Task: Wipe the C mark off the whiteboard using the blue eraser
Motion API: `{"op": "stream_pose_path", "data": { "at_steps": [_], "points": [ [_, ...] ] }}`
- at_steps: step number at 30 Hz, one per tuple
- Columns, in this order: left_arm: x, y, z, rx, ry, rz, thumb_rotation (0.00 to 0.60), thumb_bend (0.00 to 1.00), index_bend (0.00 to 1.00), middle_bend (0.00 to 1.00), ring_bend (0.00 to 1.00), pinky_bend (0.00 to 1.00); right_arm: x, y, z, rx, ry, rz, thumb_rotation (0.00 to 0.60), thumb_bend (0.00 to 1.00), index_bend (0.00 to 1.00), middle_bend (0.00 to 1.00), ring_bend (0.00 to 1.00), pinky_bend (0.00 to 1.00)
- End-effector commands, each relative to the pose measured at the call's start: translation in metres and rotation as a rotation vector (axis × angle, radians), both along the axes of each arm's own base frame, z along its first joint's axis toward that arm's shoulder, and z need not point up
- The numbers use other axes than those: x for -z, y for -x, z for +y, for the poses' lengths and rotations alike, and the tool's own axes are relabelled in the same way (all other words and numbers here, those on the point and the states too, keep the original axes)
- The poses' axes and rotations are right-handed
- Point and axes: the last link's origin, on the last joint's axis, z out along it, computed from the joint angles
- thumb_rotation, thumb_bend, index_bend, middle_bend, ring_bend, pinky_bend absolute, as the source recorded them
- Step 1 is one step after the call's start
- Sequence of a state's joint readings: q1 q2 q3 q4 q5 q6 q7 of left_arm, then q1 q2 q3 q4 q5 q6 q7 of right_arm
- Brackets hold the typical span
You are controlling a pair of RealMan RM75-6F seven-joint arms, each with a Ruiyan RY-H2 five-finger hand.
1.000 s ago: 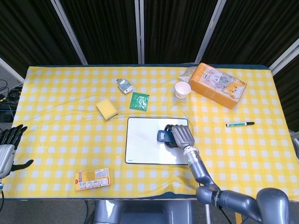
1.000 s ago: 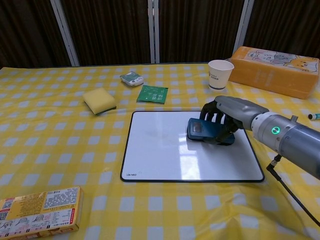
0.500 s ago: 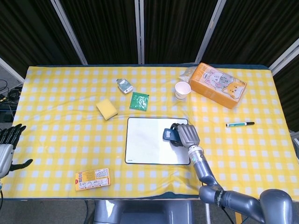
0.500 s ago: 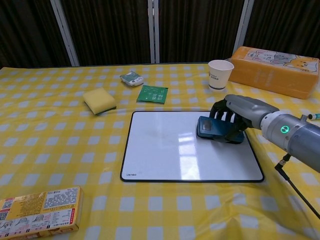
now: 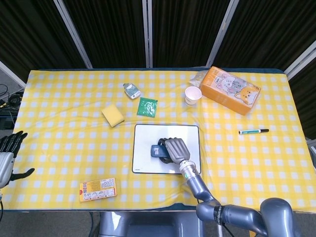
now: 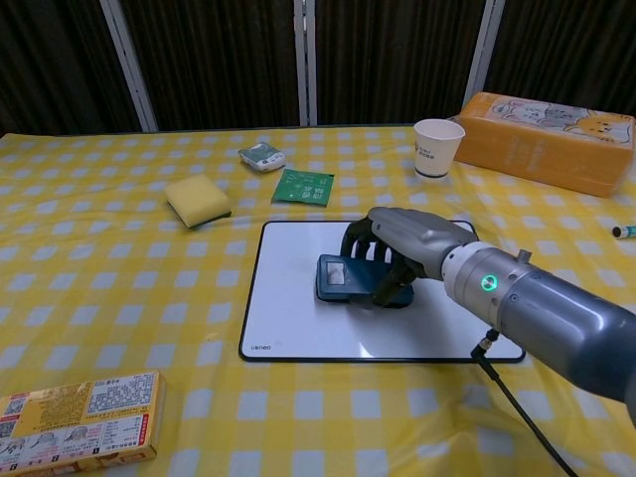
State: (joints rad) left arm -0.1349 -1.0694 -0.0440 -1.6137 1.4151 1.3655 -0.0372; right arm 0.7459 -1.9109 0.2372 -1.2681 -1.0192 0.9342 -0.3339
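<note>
At the whiteboard's [image 6: 298, 318] centre, the right hand [image 6: 397, 243] grips the blue eraser [image 6: 343, 277], having swept across from the 3 o'clock edge. No C mark shows, probably wiped already. Left hand [image 5: 7, 153] idles with fingers spread, off the desk [image 5: 59, 123] at 9 o'clock.
</note>
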Motion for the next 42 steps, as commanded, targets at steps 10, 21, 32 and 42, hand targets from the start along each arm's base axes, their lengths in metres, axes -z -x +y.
{"op": "stream_pose_path", "data": {
  "at_steps": [10, 21, 32, 42],
  "points": [
    [-0.004, 0.002, -0.001, -0.004, -0.009, -0.004, 0.6, 0.16, 0.0, 0.0, 0.0, 0.0, -0.02, 0.021, -0.01, 0.085, 0.034, -0.01, 0.6, 0.35, 0.85, 0.76, 0.78, 0.83],
    [0.0, -0.002, 0.0, 0.004, 0.002, 0.004, 0.6, 0.16, 0.0, 0.0, 0.0, 0.0, -0.049, 0.067, -0.019, 0.17, 0.097, 0.021, 0.6, 0.35, 0.85, 0.76, 0.78, 0.83],
    [-0.002, -0.003, -0.001, 0.008, -0.009, 0.004, 0.6, 0.16, 0.0, 0.0, 0.0, 0.0, -0.101, 0.097, -0.023, 0.211, 0.22, 0.015, 0.6, 0.35, 0.85, 0.76, 0.78, 0.83],
    [-0.002, -0.006, -0.004, 0.026, -0.007, 0.012, 0.6, 0.16, 0.0, 0.0, 0.0, 0.0, -0.14, 0.111, -0.006, 0.166, 0.275, 0.044, 0.6, 0.35, 0.84, 0.76, 0.78, 0.82]
  ]
}}
